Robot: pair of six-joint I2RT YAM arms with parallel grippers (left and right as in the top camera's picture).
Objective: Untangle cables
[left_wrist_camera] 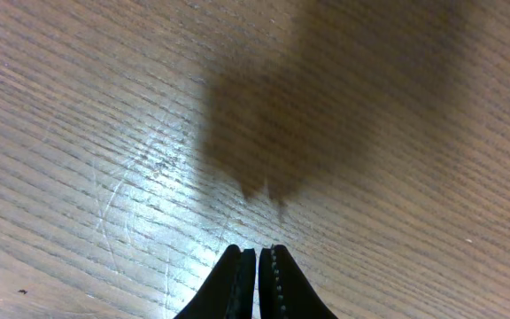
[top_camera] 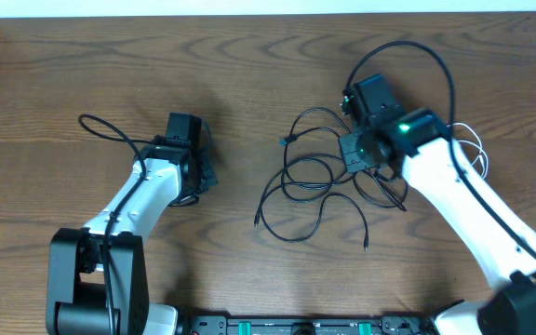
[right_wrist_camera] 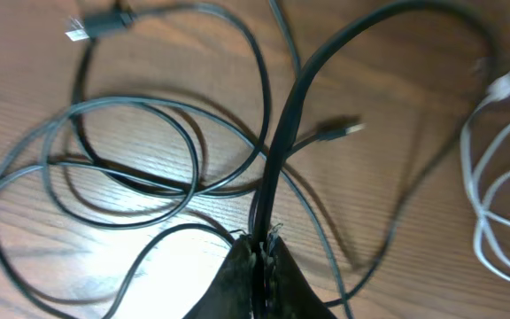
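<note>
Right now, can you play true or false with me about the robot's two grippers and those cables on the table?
1. The left gripper is holding a cable. False: it is shut over the bare wooden table with nothing in it.
2. The right gripper is pinching a black cable. True.
3. Every cable here is black. False: there is also a white cable, off to the right of the black ones.
4. The other black cables lie in straight, tidy rows. False: they loop and cross over each other.
5. The two grippers are far apart, not touching. True.
</note>
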